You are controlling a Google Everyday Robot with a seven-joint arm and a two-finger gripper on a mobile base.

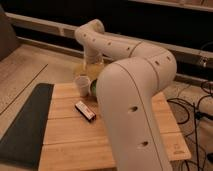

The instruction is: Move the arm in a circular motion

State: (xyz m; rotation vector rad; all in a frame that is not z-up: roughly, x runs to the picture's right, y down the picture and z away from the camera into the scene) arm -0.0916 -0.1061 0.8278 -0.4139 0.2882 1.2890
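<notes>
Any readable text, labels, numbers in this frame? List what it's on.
No legible text anywhere.
packet on the table: printing blurred, unreadable.
small square mark at the table's near right corner: too small to read.
arm, cup: no text seen.
tool, at the arm's far end above the cup: no marking seen.

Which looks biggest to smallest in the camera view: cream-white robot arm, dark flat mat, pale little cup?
1. cream-white robot arm, though it's nearest the camera
2. dark flat mat
3. pale little cup
The gripper hangs at the arm's far end, near the cup.
</notes>
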